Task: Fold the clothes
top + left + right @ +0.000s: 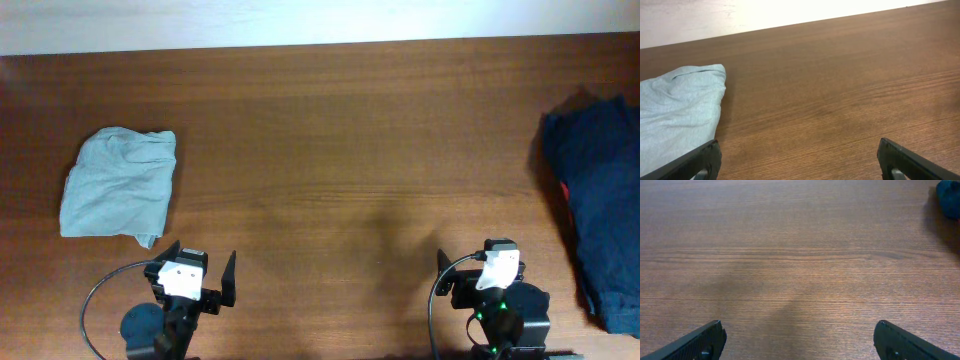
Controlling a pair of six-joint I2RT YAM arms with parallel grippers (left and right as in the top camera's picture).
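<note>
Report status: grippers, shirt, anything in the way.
Left gripper open, empty. Right gripper open, empty. Pale T-shirt in a loose bundle, far left, ungripped. Navy garment far right, apart; nothing obstructing.

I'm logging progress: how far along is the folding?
Done, it seems: the T-shirt lies at the left as a compact, roughly squared bundle, though its edges look rumpled. In hand: nothing. The left gripper and right gripper are both clear of it, jaws open and empty. Left: perhaps neatening that bundle. The dark garment at the far right lies in a loose heap.
</note>
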